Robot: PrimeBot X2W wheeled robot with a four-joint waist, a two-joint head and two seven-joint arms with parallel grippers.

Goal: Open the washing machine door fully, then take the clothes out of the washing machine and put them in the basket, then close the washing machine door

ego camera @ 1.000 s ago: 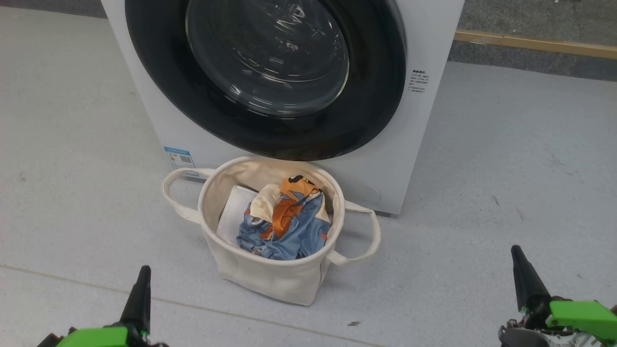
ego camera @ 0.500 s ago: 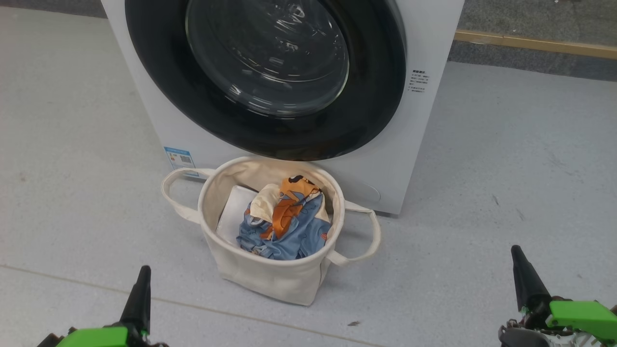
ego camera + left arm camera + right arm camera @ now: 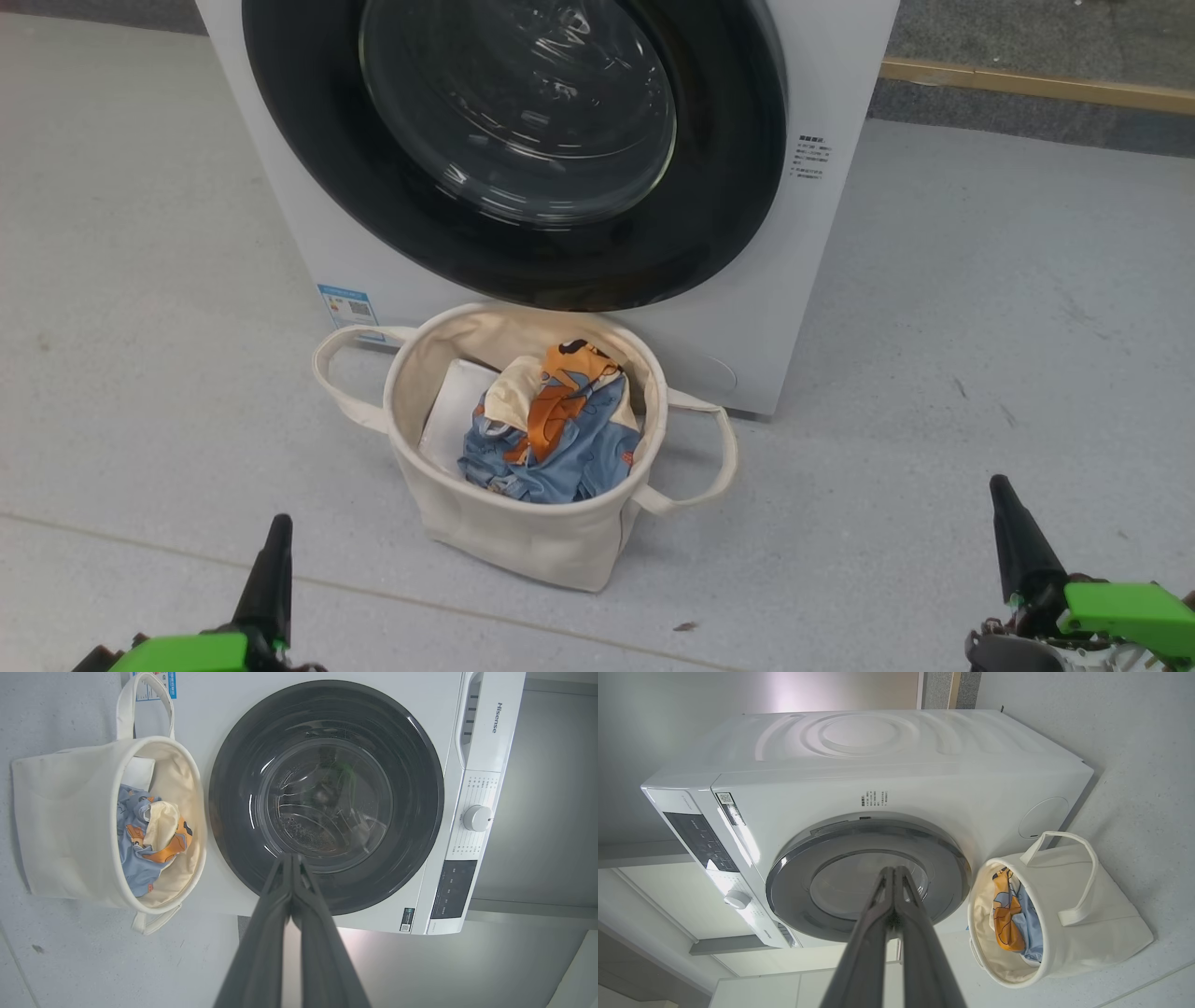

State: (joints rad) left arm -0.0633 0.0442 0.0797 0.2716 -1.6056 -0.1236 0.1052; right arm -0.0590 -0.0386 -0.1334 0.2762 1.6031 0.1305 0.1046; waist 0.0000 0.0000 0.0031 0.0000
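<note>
The white washing machine point(image 3: 822, 243) stands ahead with its black-rimmed glass door point(image 3: 523, 140) lying flat against its front, closed. The cream basket point(image 3: 523, 532) sits on the floor right before it. Inside the basket lie the clothes point(image 3: 551, 439), a blue, orange and cream bundle. My left gripper point(image 3: 277, 523) points up at the lower left, shut and empty. At the lower right my right gripper point(image 3: 1001, 487) is also shut on nothing. Both stand well short of the basket. The wrist views show the door point(image 3: 327, 798) point(image 3: 868, 877), the basket point(image 3: 60, 821) point(image 3: 1101, 924) and each gripper's joined tips point(image 3: 292, 857) point(image 3: 893, 870).
A flat white sheet point(image 3: 453, 411) lies in the basket beside the clothes. Grey floor point(image 3: 980, 327) spreads on both sides of the machine. A yellow strip point(image 3: 1036, 86) runs along the floor at the back right. The control panel and dial point(image 3: 476, 817) are on the machine's top front.
</note>
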